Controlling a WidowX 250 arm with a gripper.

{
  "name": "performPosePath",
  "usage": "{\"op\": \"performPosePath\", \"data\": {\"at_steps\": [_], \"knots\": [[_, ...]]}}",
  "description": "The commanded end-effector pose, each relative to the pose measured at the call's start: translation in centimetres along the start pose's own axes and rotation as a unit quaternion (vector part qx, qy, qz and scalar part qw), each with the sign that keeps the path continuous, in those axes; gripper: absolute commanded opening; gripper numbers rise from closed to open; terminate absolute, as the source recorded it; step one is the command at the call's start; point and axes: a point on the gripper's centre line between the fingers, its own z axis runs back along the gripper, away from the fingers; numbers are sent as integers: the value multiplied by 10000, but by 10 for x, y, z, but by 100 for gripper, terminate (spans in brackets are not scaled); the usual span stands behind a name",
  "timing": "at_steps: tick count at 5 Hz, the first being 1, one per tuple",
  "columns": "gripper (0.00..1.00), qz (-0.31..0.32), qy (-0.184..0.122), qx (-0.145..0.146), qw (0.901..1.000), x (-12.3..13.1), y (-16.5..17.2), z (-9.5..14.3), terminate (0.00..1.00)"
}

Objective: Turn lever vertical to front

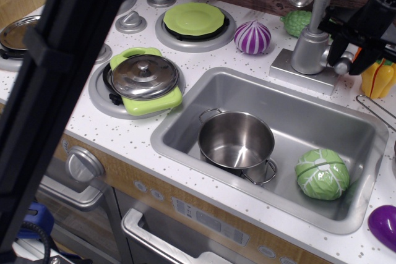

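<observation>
The silver faucet body (309, 51) stands on its base behind the sink. The lever (344, 62) juts from its right side; only a small silver bit of it shows between the black fingers. My gripper (346, 59) comes in from the upper right. Its jaws stand on either side of the lever and are open. The lever's exact angle is hidden by the fingers.
The sink (185, 106) holds a steel pot (236, 140) and a green cabbage (321, 174). A purple onion (252, 36), a green plate (194, 18), a lidded pan (143, 77) and a yellow pepper (378, 77) lie around. The black arm (55, 91) blocks the left foreground.
</observation>
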Motion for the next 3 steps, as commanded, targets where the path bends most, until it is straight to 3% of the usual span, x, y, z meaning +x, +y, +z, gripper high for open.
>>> {"op": "performPosePath", "data": {"at_steps": [1, 2, 3], "knots": [[0, 104, -348, -405, 9985, 7, -1, 29, 0], [0, 109, -318, -503, 9982, 8, -2, 22, 0], [100, 66, -258, -509, 9983, 8, -1, 24, 0]]}}
